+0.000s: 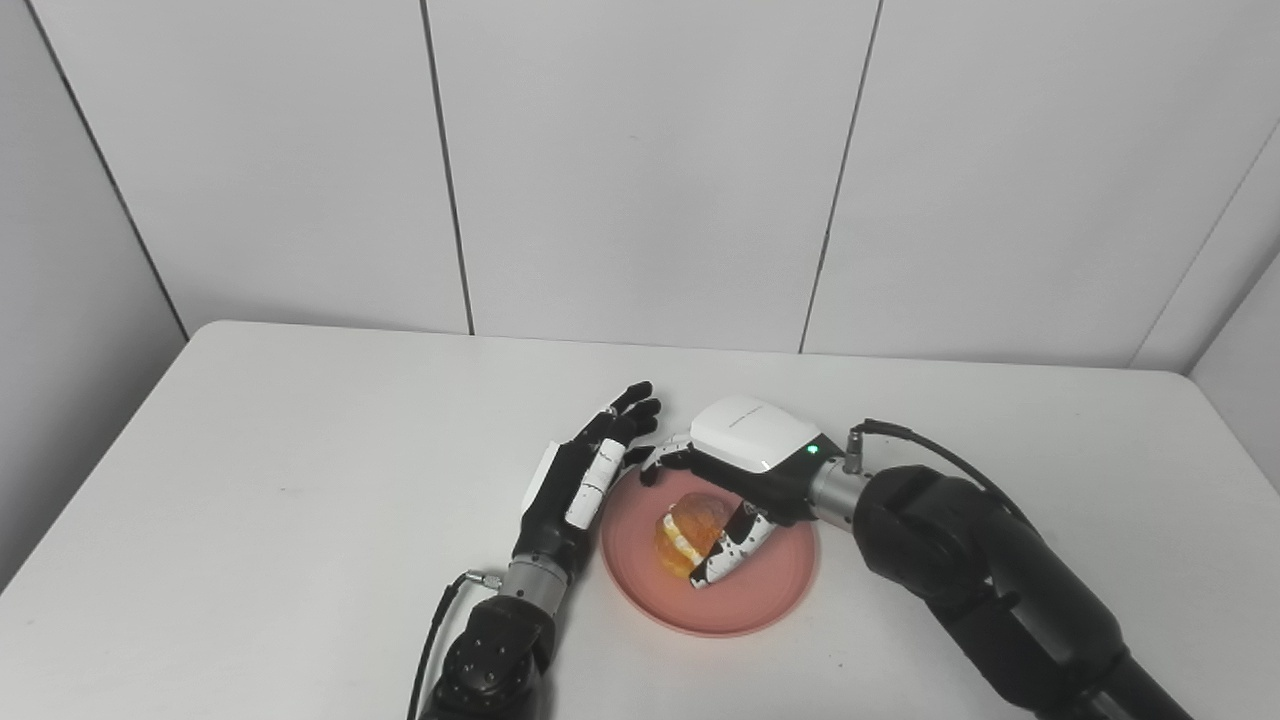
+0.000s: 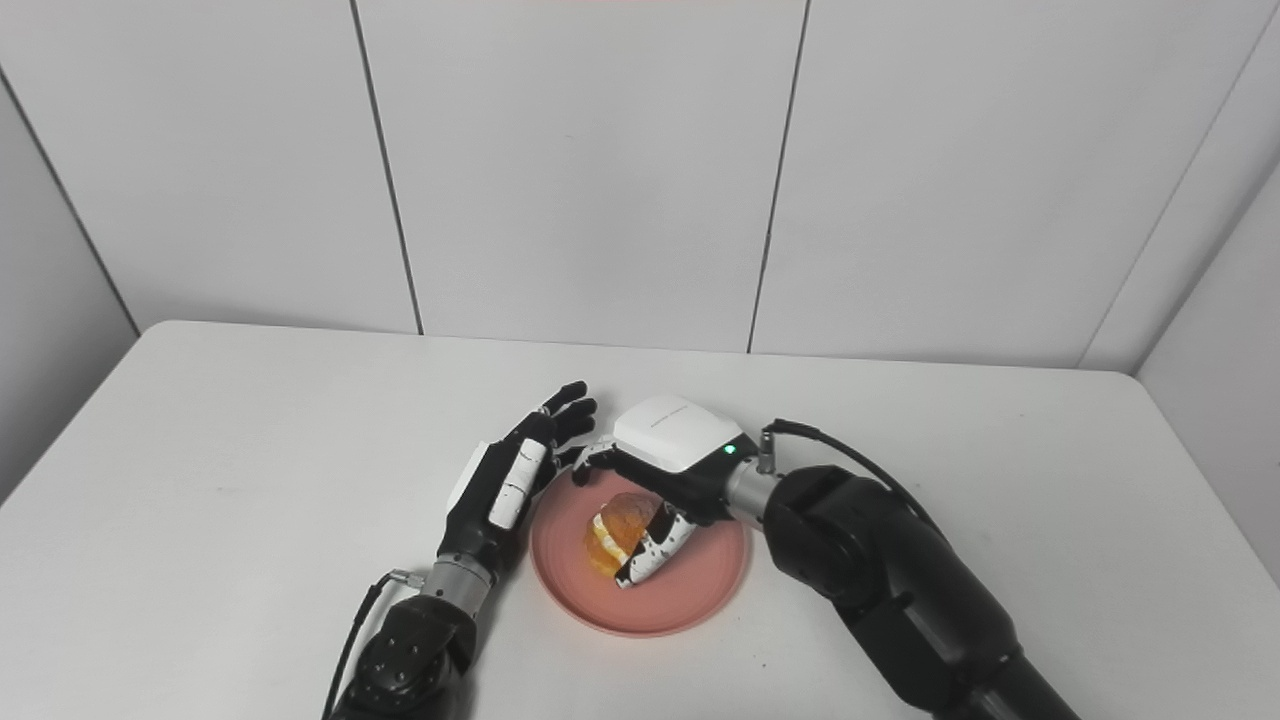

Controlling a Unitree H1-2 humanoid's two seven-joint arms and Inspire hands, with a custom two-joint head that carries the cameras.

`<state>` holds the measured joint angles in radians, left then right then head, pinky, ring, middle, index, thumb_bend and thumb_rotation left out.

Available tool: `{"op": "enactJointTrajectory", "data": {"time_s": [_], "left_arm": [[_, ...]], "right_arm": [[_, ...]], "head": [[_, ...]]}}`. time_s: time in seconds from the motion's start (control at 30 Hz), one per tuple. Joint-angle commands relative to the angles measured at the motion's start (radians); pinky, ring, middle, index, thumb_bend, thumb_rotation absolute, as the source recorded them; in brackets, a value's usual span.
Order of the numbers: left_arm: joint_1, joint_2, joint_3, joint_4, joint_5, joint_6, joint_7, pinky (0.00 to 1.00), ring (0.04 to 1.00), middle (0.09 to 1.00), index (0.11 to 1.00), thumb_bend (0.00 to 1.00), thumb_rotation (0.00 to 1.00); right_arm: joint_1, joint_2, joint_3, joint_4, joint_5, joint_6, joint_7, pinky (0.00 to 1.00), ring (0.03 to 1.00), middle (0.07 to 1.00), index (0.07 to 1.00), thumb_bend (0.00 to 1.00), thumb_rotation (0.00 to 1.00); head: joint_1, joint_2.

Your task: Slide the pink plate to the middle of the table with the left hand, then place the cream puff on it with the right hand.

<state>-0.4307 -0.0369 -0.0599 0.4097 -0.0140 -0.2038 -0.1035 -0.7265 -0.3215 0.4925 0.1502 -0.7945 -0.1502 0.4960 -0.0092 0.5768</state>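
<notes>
The left hand (image 1: 575,480) stood edge-on with fingers straight and apart, empty, against the left rim of the pink plate (image 1: 760,600) near the white table's (image 1: 250,500) middle. On the plate, the right hand (image 1: 735,480) was clamped around the cream puff (image 1: 685,528).

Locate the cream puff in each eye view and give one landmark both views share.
Left eye view: cream puff on the pink plate, just right of centre, under the right hand.
Right eye view: cream puff just left of centre.
Shared landmark: the green light on the right hand's back.
</notes>
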Motion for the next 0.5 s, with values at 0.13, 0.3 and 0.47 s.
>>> {"op": "enactJointTrajectory", "data": {"time_s": [0.13, 0.3, 0.47], "left_arm": [[0.006, -0.007, 0.005, -0.016, -0.003, -0.004, 0.011, 0.81, 0.864, 0.854, 0.832, 0.81, 0.9], [0.014, -0.011, 0.016, -0.028, -0.021, 0.002, 0.005, 0.85, 0.867, 0.853, 0.837, 0.82, 0.88], [0.019, -0.01, 0.023, -0.045, -0.018, 0.012, 0.006, 0.89, 0.883, 0.879, 0.862, 0.82, 0.9]], "right_arm": [[0.03, -0.016, -0.121, -0.122, 0.112, 0.077, 0.003, 0.67, 0.758, 0.772, 0.725, 1.0, 0.46], [0.114, 0.002, -0.235, -0.162, 0.224, 0.064, -0.077, 0.62, 0.729, 0.752, 0.712, 1.0, 0.63], [0.195, 0.063, -0.346, -0.131, 0.348, 0.034, -0.207, 0.68, 0.761, 0.773, 0.734, 1.0, 0.72]], "head": [[-0.002, 0.002], [-0.006, 0.005], [-0.009, 0.006]]}}
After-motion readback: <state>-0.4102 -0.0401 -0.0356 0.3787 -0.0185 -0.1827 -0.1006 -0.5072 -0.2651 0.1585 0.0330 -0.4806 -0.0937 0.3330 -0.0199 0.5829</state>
